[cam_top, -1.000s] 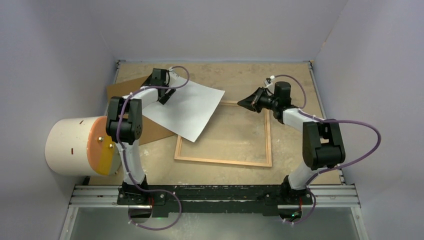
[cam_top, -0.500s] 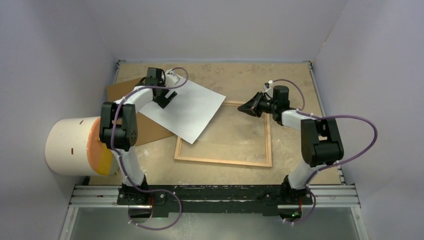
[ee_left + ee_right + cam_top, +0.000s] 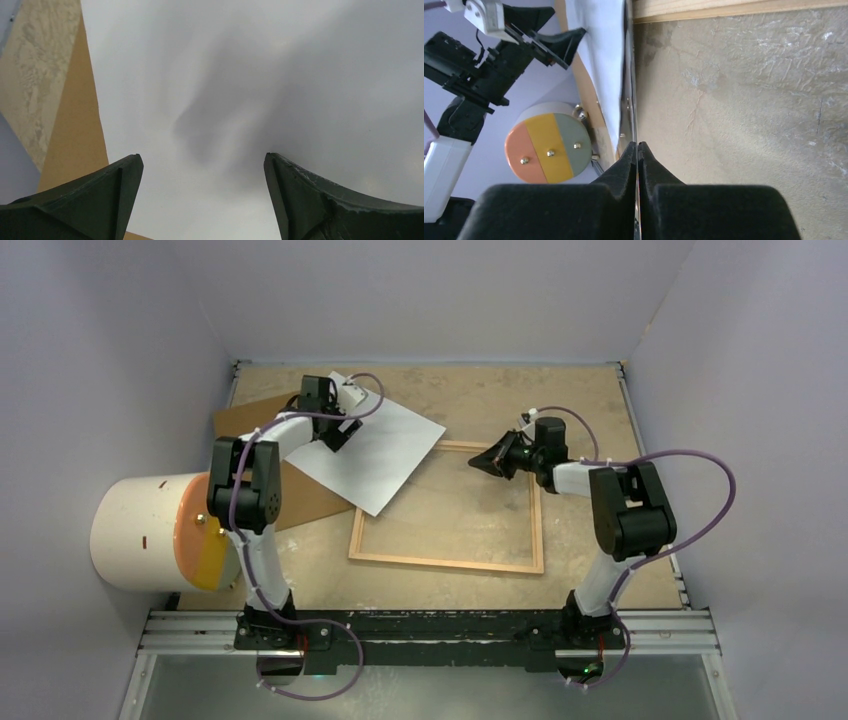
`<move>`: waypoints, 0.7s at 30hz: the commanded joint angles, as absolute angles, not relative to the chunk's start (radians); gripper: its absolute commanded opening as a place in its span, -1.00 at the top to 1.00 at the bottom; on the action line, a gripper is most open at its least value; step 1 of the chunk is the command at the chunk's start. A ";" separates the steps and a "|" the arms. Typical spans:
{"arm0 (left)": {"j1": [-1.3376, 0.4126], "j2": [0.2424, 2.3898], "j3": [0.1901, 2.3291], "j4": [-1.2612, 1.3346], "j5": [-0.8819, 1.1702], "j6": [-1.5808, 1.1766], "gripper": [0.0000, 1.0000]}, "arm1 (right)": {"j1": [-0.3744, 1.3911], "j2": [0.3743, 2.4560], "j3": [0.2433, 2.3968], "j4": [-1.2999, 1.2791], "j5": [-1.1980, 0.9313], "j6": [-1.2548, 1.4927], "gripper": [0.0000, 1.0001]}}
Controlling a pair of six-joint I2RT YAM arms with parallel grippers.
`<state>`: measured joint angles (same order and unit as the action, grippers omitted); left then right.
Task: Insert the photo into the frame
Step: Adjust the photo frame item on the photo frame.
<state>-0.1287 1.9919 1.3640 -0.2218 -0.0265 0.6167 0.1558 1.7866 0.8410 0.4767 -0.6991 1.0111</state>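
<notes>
- From above: the photo (image 3: pixel 378 455) white side up, across a brown backing board (image 3: pixel 232 423) and the far-left corner of the frame (image 3: pixel 445 564). Left gripper (image 3: pixel 337 434) over the photo's far-left end, right gripper (image 3: pixel 474 462) inside the frame near its far rail.
- Left wrist: jaws spread wide, nothing between them, white sheet below, board at left.
- Right wrist: jaws pressed together, holding nothing, frame rail and photo beyond.

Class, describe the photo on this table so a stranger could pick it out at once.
Start at the sandy table, on its far left part. There a tilted rectangular sheet, the photo, lies white back up, overlapping a brown board and a corner of the wooden frame. It is the only plain white sheet there.
</notes>
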 commanded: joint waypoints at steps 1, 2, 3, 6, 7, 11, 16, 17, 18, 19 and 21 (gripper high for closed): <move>-0.105 2.077 1.426 -0.148 -0.125 0.507 -0.96 | 0.160 1.719 0.875 0.324 -0.690 0.919 1.00; -0.105 2.097 1.439 -0.149 -0.151 0.499 -0.96 | 0.153 1.699 0.892 0.248 -0.686 0.873 1.00; -0.105 2.120 1.456 -0.153 -0.182 0.487 -0.96 | 0.143 1.679 0.908 0.177 -0.682 0.834 1.00; -0.100 2.203 1.533 -0.212 -0.250 0.412 -0.96 | 0.104 1.615 0.923 0.040 -0.701 0.765 1.00; -0.096 2.220 1.555 -0.235 -0.264 0.380 -0.96 | 0.088 1.592 0.919 0.019 -0.714 0.753 1.00; -0.077 2.253 1.595 -0.287 -0.265 0.223 -0.97 | 0.048 1.521 0.905 -0.086 -0.761 0.682 1.00; -0.062 2.250 1.609 -0.377 -0.177 0.096 -0.98 | 0.042 1.478 0.899 -0.178 -0.789 0.603 1.00; -0.061 2.237 1.602 -0.391 -0.144 0.085 -0.98 | 0.042 1.476 0.900 -0.190 -0.796 0.587 1.00; -0.059 2.217 1.594 -0.403 -0.113 0.081 -0.98 | 0.042 1.476 0.898 -0.199 -0.809 0.576 1.00; -0.058 2.196 1.585 -0.418 -0.090 0.075 -0.98 | 0.043 1.475 0.898 -0.205 -0.820 0.570 1.00; -0.049 2.144 1.565 -0.446 -0.036 0.075 -0.98 | 0.042 1.466 0.898 -0.224 -0.830 0.554 1.00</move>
